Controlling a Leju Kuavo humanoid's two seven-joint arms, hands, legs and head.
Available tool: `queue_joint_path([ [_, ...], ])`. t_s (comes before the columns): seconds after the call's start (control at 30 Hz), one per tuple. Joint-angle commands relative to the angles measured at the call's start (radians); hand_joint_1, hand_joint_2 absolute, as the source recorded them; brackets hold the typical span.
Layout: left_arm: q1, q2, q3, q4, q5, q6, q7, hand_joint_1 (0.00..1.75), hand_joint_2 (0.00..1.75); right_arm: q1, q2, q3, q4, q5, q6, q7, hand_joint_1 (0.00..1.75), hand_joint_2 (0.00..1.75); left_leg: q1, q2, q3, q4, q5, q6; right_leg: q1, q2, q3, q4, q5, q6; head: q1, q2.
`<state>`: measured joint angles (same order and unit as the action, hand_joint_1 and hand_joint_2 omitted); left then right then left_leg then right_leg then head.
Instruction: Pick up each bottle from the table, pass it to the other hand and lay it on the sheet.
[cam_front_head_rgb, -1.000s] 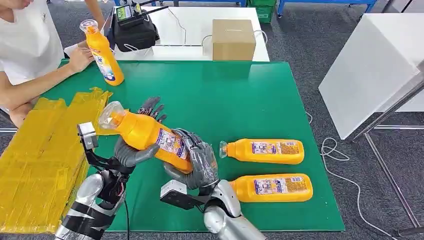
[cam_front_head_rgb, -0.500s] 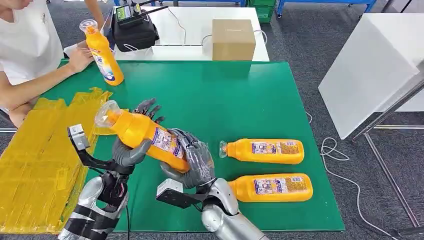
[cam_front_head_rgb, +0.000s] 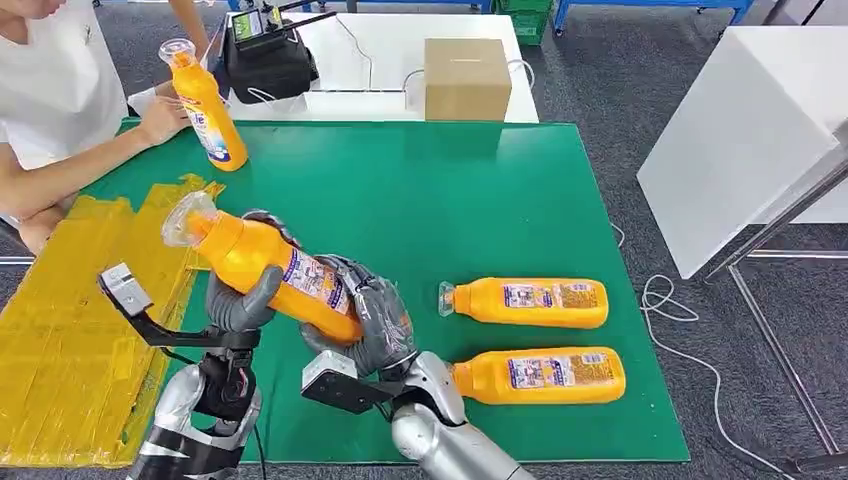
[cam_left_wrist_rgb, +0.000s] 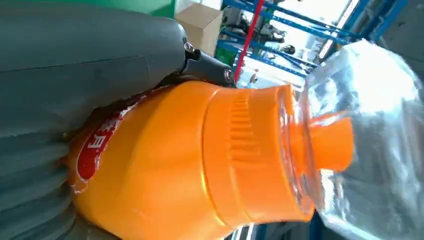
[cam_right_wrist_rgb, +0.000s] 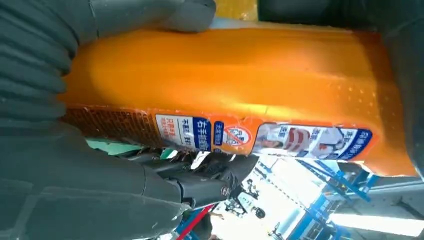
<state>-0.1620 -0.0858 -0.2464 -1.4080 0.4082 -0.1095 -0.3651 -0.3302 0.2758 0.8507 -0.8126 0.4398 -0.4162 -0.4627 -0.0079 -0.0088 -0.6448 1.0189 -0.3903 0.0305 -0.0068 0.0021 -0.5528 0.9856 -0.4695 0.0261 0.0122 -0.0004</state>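
Orange bottle (cam_front_head_rgb: 268, 275): gripped above the green table (cam_front_head_rgb: 480, 190) by both left hand (cam_front_head_rgb: 243, 298) and right hand (cam_front_head_rgb: 368, 322), shifted leftward toward the yellow sheet (cam_front_head_rgb: 70, 320) since earlier frames.

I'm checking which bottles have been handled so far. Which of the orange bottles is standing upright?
The bottle by the person's hand, at the table's far left corner. The held bottle is tilted in both robot hands; the other two lie flat.

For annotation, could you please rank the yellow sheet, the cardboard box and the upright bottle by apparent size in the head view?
1. Yellow sheet, by far the largest, and nearest the camera.
2. Cardboard box.
3. Upright bottle, narrower than the box, though taller; both stand at the far side.
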Motion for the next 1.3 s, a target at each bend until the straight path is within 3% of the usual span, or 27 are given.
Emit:
queue_joint_path([
  [0.03, -0.070, 0.012, 0.076, 0.020, -0.070, 0.083, -0.008, 1.75, 1.75, 0.092, -0.103, -0.068, -0.239, -0.065, 0.006, -0.005, 0.00, 1.75, 0.001, -0.003, 0.003, -0.001, -0.001, -0.002, 0.001, -0.004, 0.005, -0.002, -0.001, 0.000, 0.000, 0.000],
  [0.13, -0.070, 0.012, 0.076, 0.020, -0.070, 0.083, -0.008, 1.75, 1.75, 0.092, -0.103, -0.068, -0.239, -0.065, 0.006, -0.005, 0.00, 1.75, 0.000, 0.000, 0.001, 0.000, -0.001, -0.002, 0.000, -0.001, 0.004, 0.000, 0.000, 0.000, 0.000, 0.000],
  [0.23, -0.070, 0.012, 0.076, 0.020, -0.070, 0.083, -0.008, 1.75, 1.75, 0.092, -0.103, -0.068, -0.239, -0.065, 0.006, -0.005, 0.00, 1.75, 0.001, -0.002, 0.003, 0.000, -0.001, -0.002, 0.001, -0.003, 0.014, -0.001, -0.001, 0.000, 0.001, 0.000],
  [0.7, -0.073, 0.018, 0.070, 0.017, -0.117, 0.121, -0.024, 1.75, 1.75, 0.099, -0.102, -0.076, -0.249, -0.084, 0.013, -0.006, 0.00, 1.75, 0.000, -0.001, 0.001, 0.000, 0.000, -0.001, 0.000, -0.001, 0.011, -0.001, 0.000, 0.000, 0.001, 0.000],
  [0.73, -0.084, 0.033, 0.054, 0.020, -0.259, 0.240, -0.079, 1.75, 1.75, 0.109, -0.107, -0.090, -0.284, -0.113, 0.022, -0.011, 0.00, 1.75, 0.000, -0.001, 0.003, -0.001, -0.001, -0.002, 0.000, -0.001, 0.014, -0.001, -0.001, 0.000, 0.001, 0.000],
  [0.77, -0.108, 0.043, 0.041, 0.036, -0.513, 0.462, -0.128, 1.75, 1.75, 0.122, -0.121, -0.103, -0.347, -0.118, 0.011, -0.010, 0.00, 1.75, 0.000, -0.001, 0.000, 0.000, 0.000, -0.001, 0.000, -0.002, 0.011, -0.001, 0.000, 0.000, 0.001, 0.000],
  [0.83, -0.147, 0.074, 0.045, 0.093, -0.800, 0.653, -0.081, 1.75, 1.75, 0.155, -0.155, -0.128, -0.485, -0.150, 0.079, 0.033, 0.00, 1.75, 0.001, -0.003, 0.001, 0.000, 0.000, -0.002, 0.001, -0.003, 0.012, 0.000, -0.001, 0.000, 0.001, 0.000],
  [0.9, -0.167, 0.116, 0.051, 0.160, -1.084, 0.754, 0.003, 1.75, 1.75, 0.195, -0.175, -0.167, -0.594, -0.189, 0.155, 0.055, 0.00, 1.75, 0.001, -0.003, 0.001, 0.000, 0.000, -0.002, 0.001, -0.003, 0.012, 0.000, -0.001, 0.000, 0.001, 0.000],
  [1.03, -0.169, 0.185, 0.150, 0.241, -1.811, 0.808, 0.218, 1.75, 1.75, 0.246, -0.231, -0.253, -0.745, -0.178, 0.202, 0.079, 0.00, 1.75, -0.001, -0.004, 0.002, -0.001, 0.001, -0.001, -0.001, -0.003, 0.012, -0.001, 0.000, 0.000, 0.001, 0.000],
  [1.1, -0.186, 0.230, 0.134, 0.336, -1.949, 0.808, 0.286, 1.75, 1.75, 0.259, -0.244, -0.290, -0.769, -0.176, 0.208, 0.079, 0.00, 1.75, 0.000, -0.001, 0.004, -0.001, -0.001, -0.002, 0.000, -0.001, 0.014, -0.002, 0.000, 0.000, 0.001, 0.000],
  [1.13, -0.291, 0.439, -0.136, 0.506, -1.979, 0.682, 0.535, 1.75, 1.75, 0.265, -0.281, -0.321, -0.796, -0.329, 0.326, 0.069, 0.00, 1.75, -0.001, -0.001, 0.004, -0.002, 0.000, -0.001, -0.001, -0.001, 0.013, -0.001, 0.000, 0.000, 0.000, 0.000],
  [1.17, -0.334, 0.429, -0.277, 0.658, -1.979, 0.779, 0.532, 1.75, 1.75, 0.270, -0.303, -0.349, -0.813, -0.387, 0.386, 0.051, 0.00, 1.75, 0.000, 0.001, 0.005, -0.002, -0.001, -0.002, 0.000, 0.001, 0.015, -0.002, 0.000, 0.000, 0.001, 0.000],
  [1.27, -0.370, 0.422, -0.287, 0.791, -1.979, 0.808, 0.495, 1.75, 1.75, 0.282, -0.329, -0.412, -0.820, -0.523, 0.521, 0.044, 0.00, 1.75, 0.000, -0.008, 0.008, -0.003, 0.002, -0.002, 0.000, -0.010, 0.014, -0.003, -0.001, 0.000, 0.001, 0.000],
  [1.3, -0.365, 0.421, -0.290, 0.795, -1.979, 0.808, 0.493, 1.75, 1.75, 0.285, -0.329, -0.422, -0.817, -0.540, 0.534, 0.042, 0.00, 1.75, 0.000, -0.004, 0.005, -0.002, 0.002, -0.002, -0.001, -0.004, 0.005, -0.002, 0.000, -0.001, 0.001, 0.000],
])
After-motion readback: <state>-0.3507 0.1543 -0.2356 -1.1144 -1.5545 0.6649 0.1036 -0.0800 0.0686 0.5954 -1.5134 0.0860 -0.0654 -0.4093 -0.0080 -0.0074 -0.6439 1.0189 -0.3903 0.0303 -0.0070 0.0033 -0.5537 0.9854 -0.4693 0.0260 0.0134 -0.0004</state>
